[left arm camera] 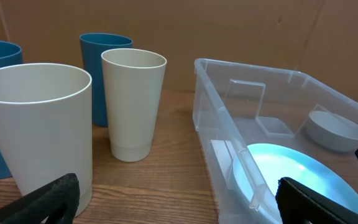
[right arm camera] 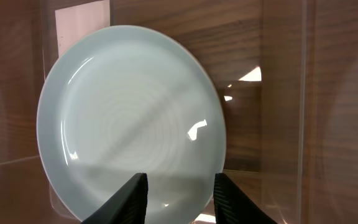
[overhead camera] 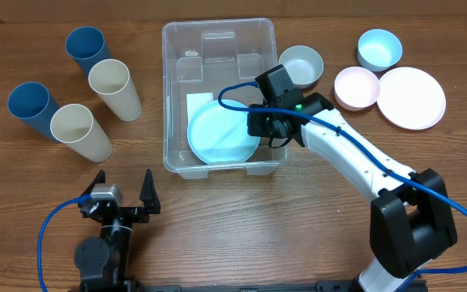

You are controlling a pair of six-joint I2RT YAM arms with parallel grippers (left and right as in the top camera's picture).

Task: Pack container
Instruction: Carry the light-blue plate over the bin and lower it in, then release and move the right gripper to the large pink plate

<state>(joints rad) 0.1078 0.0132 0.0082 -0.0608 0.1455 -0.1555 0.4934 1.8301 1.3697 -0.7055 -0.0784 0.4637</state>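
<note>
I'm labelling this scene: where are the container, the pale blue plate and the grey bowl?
container (overhead camera: 169, 97), overhead view, on its left wall.
pale blue plate (right arm camera: 129, 118), right wrist view, at its centre.
grey bowl (overhead camera: 301, 63), overhead view, on its inside.

wooden table (overhead camera: 242, 231), clear container (overhead camera: 217, 49), four cups (overhead camera: 114, 85), three bowls (overhead camera: 301, 65), pink plate (overhead camera: 411, 97)

No legible text, brand, number or sign anywhere in these views. Only a white rectangular label (overhead camera: 196, 105) on the base of the clear container (overhead camera: 217, 24), half covered by a pale blue plate (overhead camera: 220, 135); blank where visible.
</note>
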